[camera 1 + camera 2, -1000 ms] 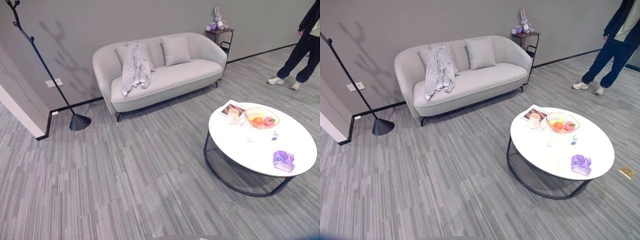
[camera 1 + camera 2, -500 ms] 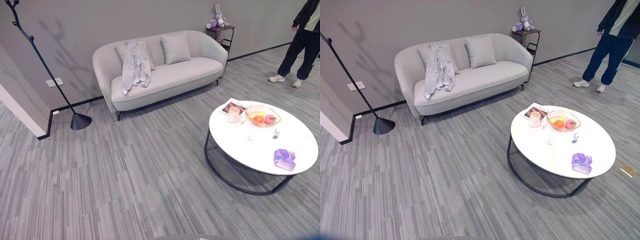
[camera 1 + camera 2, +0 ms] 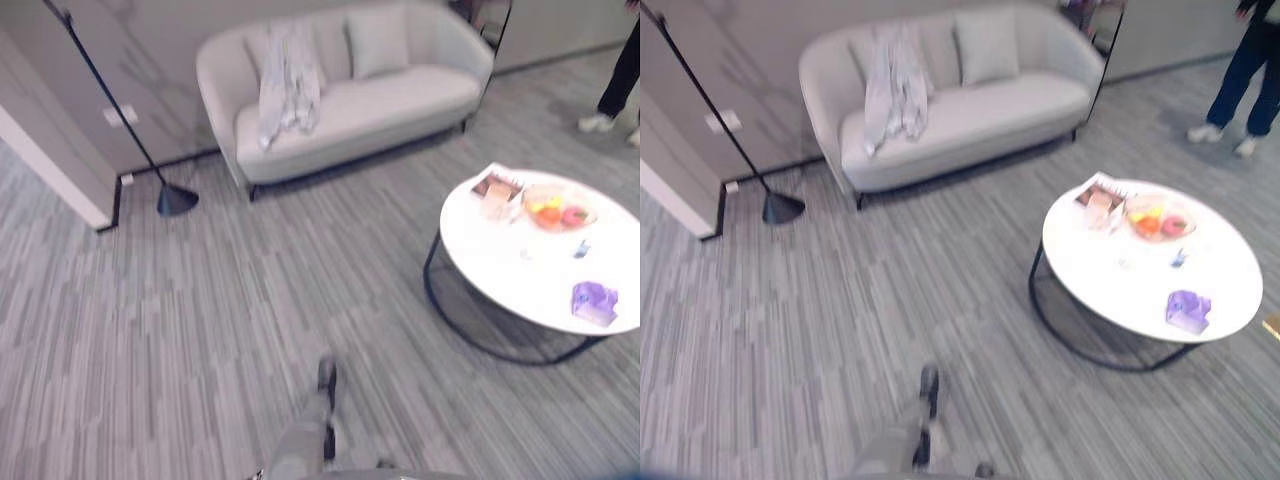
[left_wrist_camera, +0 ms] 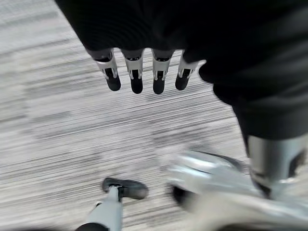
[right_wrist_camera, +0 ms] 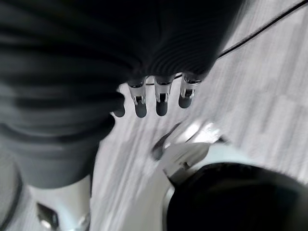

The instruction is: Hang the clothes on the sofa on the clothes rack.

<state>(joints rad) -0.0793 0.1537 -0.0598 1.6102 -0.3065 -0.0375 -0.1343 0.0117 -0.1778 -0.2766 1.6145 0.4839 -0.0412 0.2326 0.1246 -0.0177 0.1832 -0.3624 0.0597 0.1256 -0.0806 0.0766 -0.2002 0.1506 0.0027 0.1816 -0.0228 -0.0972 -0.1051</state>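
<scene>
Presently the work stands at the approach stage: nothing is grasped and the garment has not been reached. The pale grey shirt (image 3: pixel 288 82) hangs over the backrest and onto the seat of the light sofa (image 3: pixel 400 110), at upper centre of the left eye view, beside a cushion (image 3: pixel 377 40). The clothes rack (image 3: pixel 110 110), a thin black pole on a cone base, leans up from the floor at upper left, just beside the sofa's near end, in front of the wall.

Left hand (image 4: pixel 144 72): fingers straight and relaxed, holding nothing, carpet beyond them. Right hand (image 5: pixel 159 98): likewise extended and empty, hanging over the floor.

A round white coffee table (image 3: pixel 520 280) occupies the right of the frame, carrying a fruit bowl (image 3: pixel 557 208), a cup (image 3: pixel 495 200) and a purple object (image 3: pixel 595 302). A person (image 3: pixel 1250 80) stands at upper right, apart from the sofa.

Judgement: the next move calls for crossing the open carpet toward the sofa, passing left of the table, then raising a hand to the shirt.
</scene>
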